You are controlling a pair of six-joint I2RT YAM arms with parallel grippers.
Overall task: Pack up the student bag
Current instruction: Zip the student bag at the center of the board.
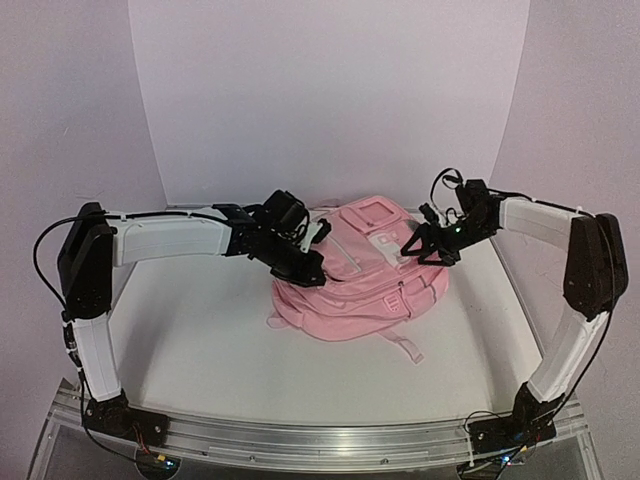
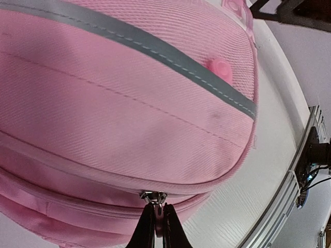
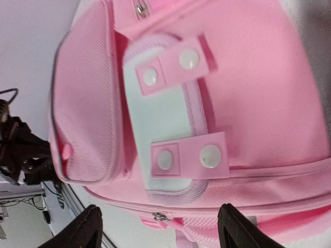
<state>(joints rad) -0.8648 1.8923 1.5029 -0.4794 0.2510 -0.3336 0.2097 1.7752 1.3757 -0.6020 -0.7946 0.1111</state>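
The student bag is a soft pink backpack lying flat in the middle of the white table. My left gripper is at its left edge. In the left wrist view this gripper is shut on the pink pull tab of a metal zipper slider on the bag's side seam. My right gripper hovers over the bag's right upper part. In the right wrist view it stands open with nothing between its fingers, above a second zipper slider and a white patch crossed by two pink snap tabs.
A pink strap trails from the bag toward the near edge of the table. An aluminium rail carries both arm bases along the front. White walls close in the back and sides.
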